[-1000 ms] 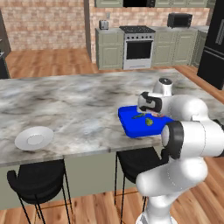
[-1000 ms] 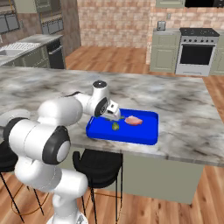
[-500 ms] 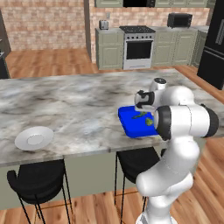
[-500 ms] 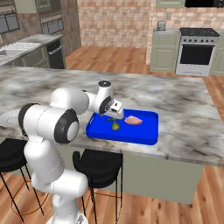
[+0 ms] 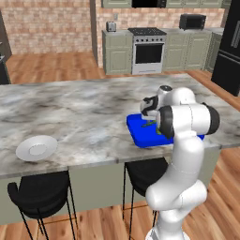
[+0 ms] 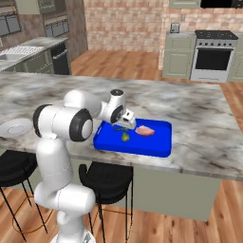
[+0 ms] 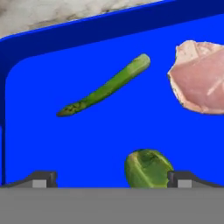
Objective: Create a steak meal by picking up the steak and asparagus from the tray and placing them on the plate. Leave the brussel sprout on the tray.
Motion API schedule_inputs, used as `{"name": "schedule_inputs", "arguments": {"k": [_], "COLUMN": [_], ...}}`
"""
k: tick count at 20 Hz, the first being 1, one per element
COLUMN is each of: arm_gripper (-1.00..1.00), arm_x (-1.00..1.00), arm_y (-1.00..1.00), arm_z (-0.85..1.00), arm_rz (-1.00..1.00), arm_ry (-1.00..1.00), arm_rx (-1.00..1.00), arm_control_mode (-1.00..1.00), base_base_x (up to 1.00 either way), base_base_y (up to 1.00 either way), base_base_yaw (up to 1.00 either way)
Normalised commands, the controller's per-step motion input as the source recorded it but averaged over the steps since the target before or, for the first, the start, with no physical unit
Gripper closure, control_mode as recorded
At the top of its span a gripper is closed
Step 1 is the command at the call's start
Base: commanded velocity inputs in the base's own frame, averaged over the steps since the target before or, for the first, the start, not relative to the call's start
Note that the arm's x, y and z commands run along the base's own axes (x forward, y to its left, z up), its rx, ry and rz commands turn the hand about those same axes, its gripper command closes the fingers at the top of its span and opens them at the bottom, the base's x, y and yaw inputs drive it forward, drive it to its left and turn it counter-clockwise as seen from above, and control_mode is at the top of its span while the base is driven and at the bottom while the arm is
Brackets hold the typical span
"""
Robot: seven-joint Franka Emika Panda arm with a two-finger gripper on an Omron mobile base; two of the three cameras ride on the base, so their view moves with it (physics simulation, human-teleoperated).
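Overhead, marble counter (image 5: 84, 108), brick-walled kitchen.

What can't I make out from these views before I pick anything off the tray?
- Steak: hand view, its right side is cut off by the frame edge.
- Sprout: hand view, its lower part runs under the bottom edge.
- Asparagus: right base view, partly hidden by the gripper.
- Tray: left base view, the arm covers most of it and what lies in it.
- Plate: right base view, not quite all in view at the left edge.
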Motion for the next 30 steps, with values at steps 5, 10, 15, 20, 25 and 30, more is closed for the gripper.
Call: {"name": "schedule_inputs", "arguments": {"k": [5, 10, 15, 20, 25, 30], "arm_gripper": [-1.0, -1.0, -1.0, -1.0, -1.0, 1.0], "arm_x": [0.47, 0.47, 0.47, 0.44, 0.39, 0.12], "arm_y": [-0.02, -0.04, -0.09, -0.1, -0.08, 0.0], "arm_z": [-0.3, -0.28, -0.28, -0.32, -0.38, -0.51], "arm_rz": [0.0, 0.0, 0.0, 0.0, 0.0, 0.0], "arm_ry": [0.02, 0.01, 0.01, 0.0, 0.0, 0.0], "arm_rx": [0.0, 0.0, 0.0, 0.0, 0.0, 0.0], "arm_control_mode": [-1.0, -1.0, -1.0, -1.0, -1.0, -1.0], "base_base_x": [0.0, 0.0, 0.0, 0.0, 0.0, 0.0], "base_base_y": [0.0, 0.0, 0.0, 0.0, 0.0, 0.0], "base_base_yaw": [0.0, 0.0, 0.0, 0.0, 0.0, 0.0]}}
